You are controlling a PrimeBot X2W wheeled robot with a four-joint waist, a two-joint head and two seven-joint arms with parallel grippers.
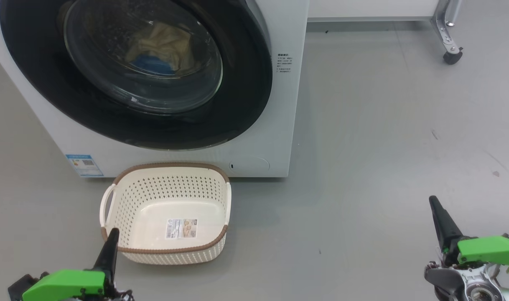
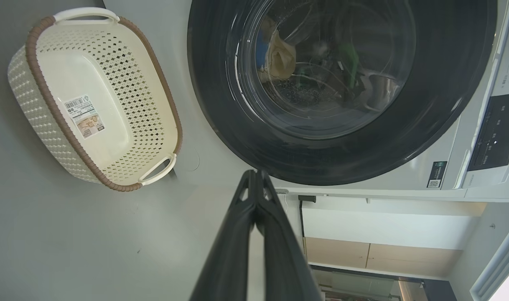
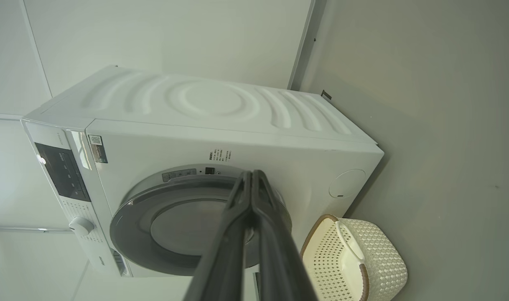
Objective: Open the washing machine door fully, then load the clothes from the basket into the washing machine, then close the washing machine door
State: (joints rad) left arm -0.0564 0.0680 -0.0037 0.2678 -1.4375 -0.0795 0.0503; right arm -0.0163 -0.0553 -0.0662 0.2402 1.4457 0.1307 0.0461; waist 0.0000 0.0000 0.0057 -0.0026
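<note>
Grey floor (image 1: 363,167) holds the basket (image 1: 175,255) before the washing machine (image 1: 281,104), its door (image 1: 246,104) closed over the clothes (image 1: 162,50). I see left end effector (image 1: 112,233) and right end effector (image 1: 433,200) pinched tight.

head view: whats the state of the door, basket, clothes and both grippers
round glossy black washing machine door: shut
cream perforated plastic basket: empty, upright on the grey floor
cream-yellow and blue clothes: inside, behind the door
left gripper: shut, empty
right gripper: shut, empty

Cream perforated basket (image 1: 171,196), glossy black door (image 1: 246,83)
</note>
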